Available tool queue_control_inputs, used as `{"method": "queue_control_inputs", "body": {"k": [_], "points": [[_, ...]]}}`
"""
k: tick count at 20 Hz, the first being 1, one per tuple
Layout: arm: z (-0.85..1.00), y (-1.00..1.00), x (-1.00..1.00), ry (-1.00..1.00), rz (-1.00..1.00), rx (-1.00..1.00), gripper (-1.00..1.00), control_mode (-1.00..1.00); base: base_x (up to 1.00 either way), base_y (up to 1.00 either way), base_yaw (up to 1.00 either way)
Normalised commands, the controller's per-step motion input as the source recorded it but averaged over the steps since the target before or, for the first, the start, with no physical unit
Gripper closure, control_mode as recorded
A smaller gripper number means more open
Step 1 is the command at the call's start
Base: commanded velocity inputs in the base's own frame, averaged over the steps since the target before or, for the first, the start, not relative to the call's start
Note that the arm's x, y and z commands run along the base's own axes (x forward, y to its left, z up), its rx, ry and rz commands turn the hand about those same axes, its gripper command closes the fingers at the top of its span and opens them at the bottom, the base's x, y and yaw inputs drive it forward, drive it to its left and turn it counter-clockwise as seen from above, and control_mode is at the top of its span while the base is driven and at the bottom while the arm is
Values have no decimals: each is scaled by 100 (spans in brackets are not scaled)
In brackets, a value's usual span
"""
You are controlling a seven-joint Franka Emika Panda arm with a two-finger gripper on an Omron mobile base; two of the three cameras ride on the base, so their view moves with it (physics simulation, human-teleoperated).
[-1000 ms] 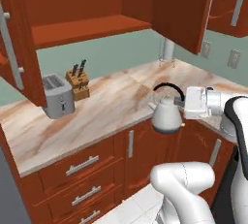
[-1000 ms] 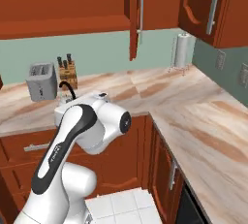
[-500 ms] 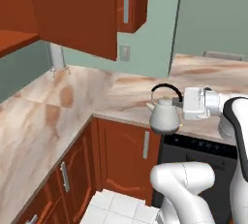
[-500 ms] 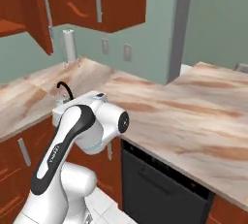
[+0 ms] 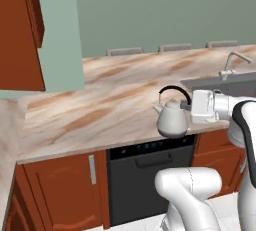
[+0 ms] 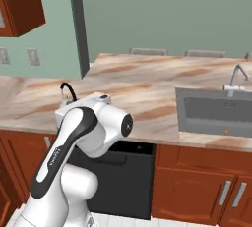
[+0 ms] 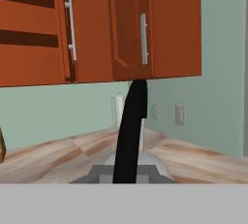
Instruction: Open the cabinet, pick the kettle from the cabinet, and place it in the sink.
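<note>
My gripper (image 5: 186,106) is shut on the thin black handle of the silver kettle (image 5: 172,119), holding it in the air above the front edge of the marbled counter. In the right base view my arm hides the kettle's body, and its handle (image 6: 68,91) arches up behind the arm. The hand view looks along the handle (image 7: 131,130) at the reddish-brown cabinet (image 7: 97,29), which has one door swung open. The dark grey sink (image 5: 226,82) with its faucet (image 5: 233,61) lies to the kettle's right; that sink (image 6: 216,110) is sunk in the counter.
A black dishwasher (image 5: 146,175) sits under the counter below the kettle. Grey chair backs (image 5: 125,51) line the counter's far side. A wall cabinet's side (image 5: 20,32) hangs at the left. A paper towel roll (image 7: 118,112) and wall outlets (image 7: 179,115) are under the cabinet.
The whole scene has swept sideways as the base moved: toaster, knife block and corner cabinets left the base views, dishwasher and sink came in. The kettle stays gripped, unchanged relative to the arm.
</note>
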Motion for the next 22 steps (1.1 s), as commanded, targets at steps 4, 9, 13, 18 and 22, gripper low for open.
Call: {"method": "queue_control_inputs", "body": {"k": [4,9,13,18,22], "points": [[0,0,0,0,0,0,100,100,8,-19,-11],[0,0,0,0,0,0,100,100,13,-42,0],[0,0,0,0,0,0,100,100,18,-59,0],[0,0,0,0,0,0,100,100,18,-63,0],[0,0,0,0,0,0,100,100,23,-64,0]]}}
